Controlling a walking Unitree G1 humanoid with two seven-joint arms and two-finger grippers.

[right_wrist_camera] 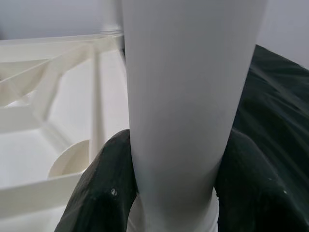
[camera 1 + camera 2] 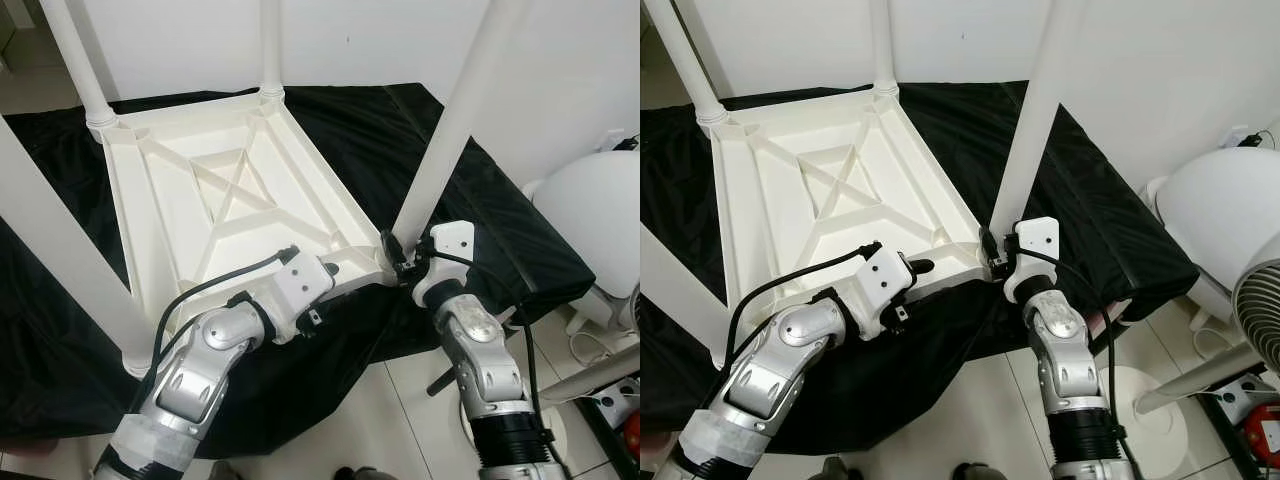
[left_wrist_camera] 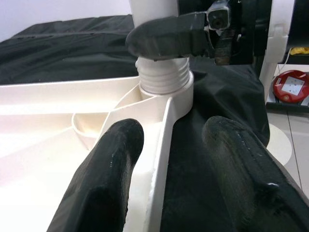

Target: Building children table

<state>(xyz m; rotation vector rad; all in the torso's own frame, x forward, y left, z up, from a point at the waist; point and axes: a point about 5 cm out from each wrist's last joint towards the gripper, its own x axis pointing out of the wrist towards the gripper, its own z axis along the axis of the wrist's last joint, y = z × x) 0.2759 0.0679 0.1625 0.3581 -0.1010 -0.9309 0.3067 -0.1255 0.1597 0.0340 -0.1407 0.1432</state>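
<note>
A white plastic children's table [image 2: 200,205] lies upside down on a black cloth [image 2: 505,225], with its legs standing up. My right gripper [image 2: 402,256] is shut on the near right leg [image 2: 452,130] just above its threaded socket [image 3: 164,82]; both fingers [image 1: 108,188] press against the leg [image 1: 183,96]. My left gripper [image 3: 171,129] is open and straddles the table's near rim [image 3: 161,145] close to that corner, one finger inside the rim and one outside. Legs also rise at the far left [image 2: 80,70], the far right [image 2: 270,45] and the near left [image 2: 55,255].
A white rounded appliance [image 2: 600,205] stands on the tiled floor to the right, with cables and a red object [image 2: 630,432] near it. A white wall runs behind the table. The cloth hangs over the near edge by my arms.
</note>
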